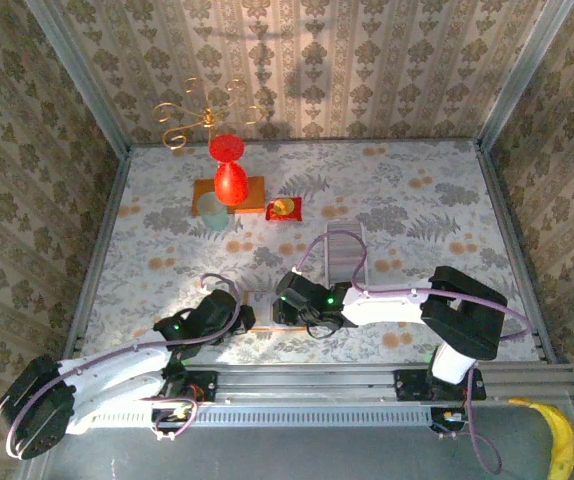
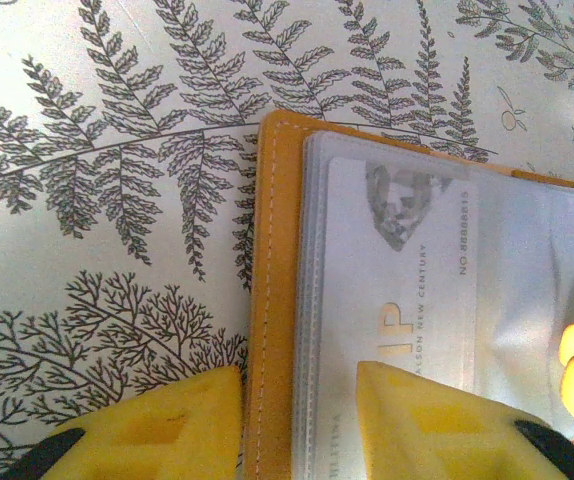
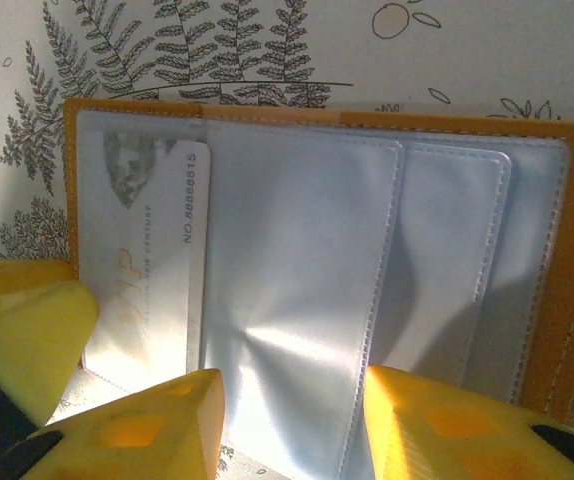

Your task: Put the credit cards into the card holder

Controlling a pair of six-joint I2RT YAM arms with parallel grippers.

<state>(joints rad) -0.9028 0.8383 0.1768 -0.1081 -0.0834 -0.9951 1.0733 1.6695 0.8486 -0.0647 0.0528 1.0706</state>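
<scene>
As it lies open, the card holder [image 1: 263, 306] runs lengthwise left-right.

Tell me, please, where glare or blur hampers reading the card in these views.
Left wrist: the card reads sharply, only the near yellow fingers blur. Right wrist: warm glare on the plastic sleeves washes out the card's lower half. Top external: unevenly lit, and the card holder is too small to read.

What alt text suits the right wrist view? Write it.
An open tan card holder lies on a fern-print table, a white VIP card at its left end. The right gripper hangs open over the empty sleeves.
</scene>
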